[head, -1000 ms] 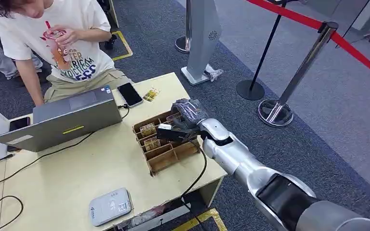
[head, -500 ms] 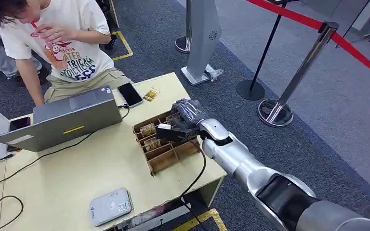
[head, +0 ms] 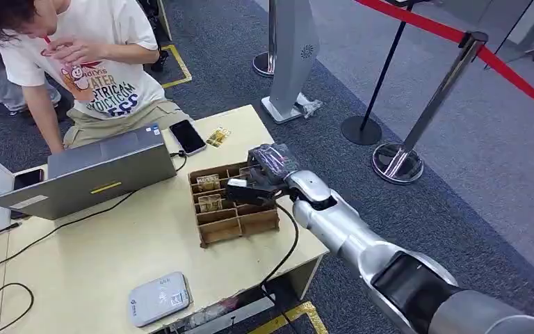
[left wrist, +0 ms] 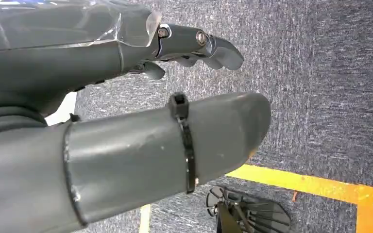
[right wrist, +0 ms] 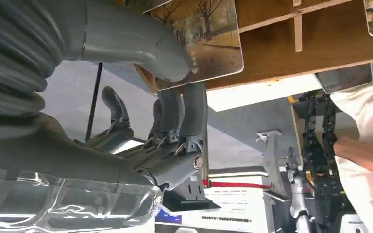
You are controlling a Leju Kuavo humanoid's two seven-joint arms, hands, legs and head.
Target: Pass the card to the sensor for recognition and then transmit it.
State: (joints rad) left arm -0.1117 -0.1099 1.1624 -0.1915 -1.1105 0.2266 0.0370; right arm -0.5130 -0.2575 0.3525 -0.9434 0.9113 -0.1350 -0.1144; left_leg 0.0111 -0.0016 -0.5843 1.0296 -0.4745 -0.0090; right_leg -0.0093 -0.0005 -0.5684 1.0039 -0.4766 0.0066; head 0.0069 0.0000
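Note:
A brown cardboard divider box (head: 240,224) sits near the table's right edge, with picture cards (head: 209,202) standing in its slots. My right hand (head: 267,169) is over the box's far right corner. In the right wrist view the right hand (right wrist: 175,102) pinches a card (right wrist: 209,39) printed with autumn trees between thumb and fingers, beside the box's wooden partitions (right wrist: 296,43). The grey-white card sensor (head: 158,298) lies at the table's near edge. My left hand (left wrist: 126,97) hangs over grey carpet, fingers apart and holding nothing.
A grey laptop (head: 90,172) stands open at the back left, with a black phone (head: 187,136) and loose cards (head: 218,136) behind the box. A person in a white shirt (head: 90,62) leans over the far side. Cables (head: 288,250) cross the table. Stanchions (head: 398,163) stand at right.
The cardboard box has slid and turned a little to the left under my right hand. The hand has shifted slightly with it. The person's arm has moved.

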